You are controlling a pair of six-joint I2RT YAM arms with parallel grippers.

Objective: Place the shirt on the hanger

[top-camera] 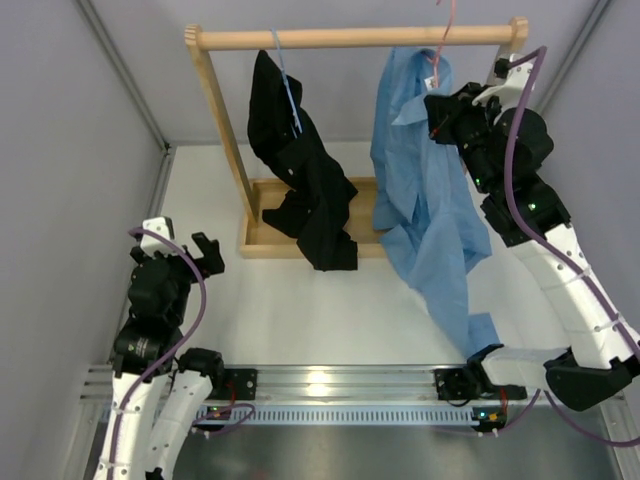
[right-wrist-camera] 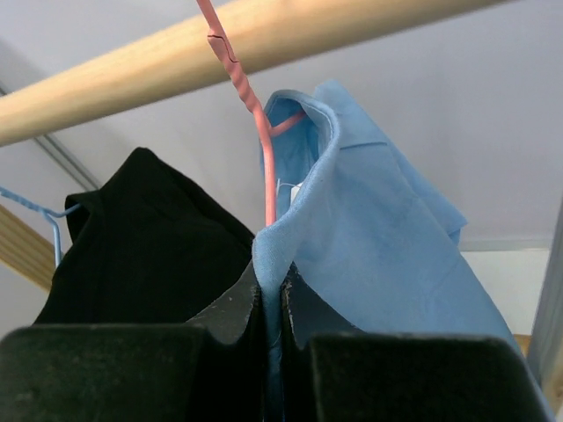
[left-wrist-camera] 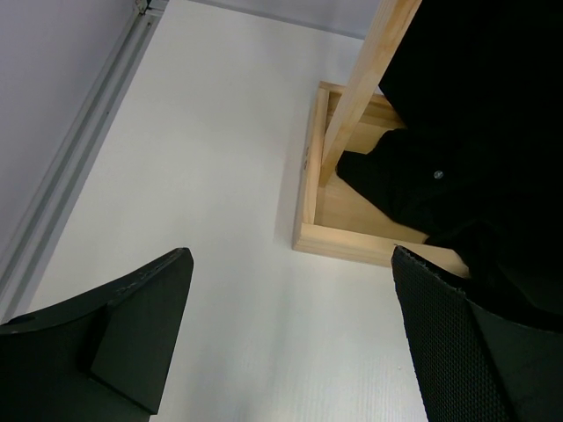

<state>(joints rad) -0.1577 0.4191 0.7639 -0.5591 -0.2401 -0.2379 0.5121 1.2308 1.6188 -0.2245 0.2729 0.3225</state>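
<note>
The light blue shirt [top-camera: 425, 210] hangs from the wooden rail [top-camera: 350, 38] at the right, its tail reaching down to the table. The pink hanger [top-camera: 441, 45] shows as a hook over the rail, its lower part hidden inside the collar; in the right wrist view the pink hanger [right-wrist-camera: 251, 105] runs down into the shirt [right-wrist-camera: 369, 237]. My right gripper [right-wrist-camera: 273, 294] is shut on the shirt's collar edge, seen from above as the right gripper [top-camera: 437, 108] just under the rail. My left gripper [top-camera: 195, 255] is open and empty, low at the left; it also shows open over bare table in the left wrist view [left-wrist-camera: 290, 264].
A black shirt [top-camera: 300, 170] hangs on a thin light-blue hanger [top-camera: 285, 70] at the rail's left part. The rack's wooden base frame [top-camera: 262, 240] and left post [top-camera: 225, 130] stand at the back. Grey walls close in on both sides.
</note>
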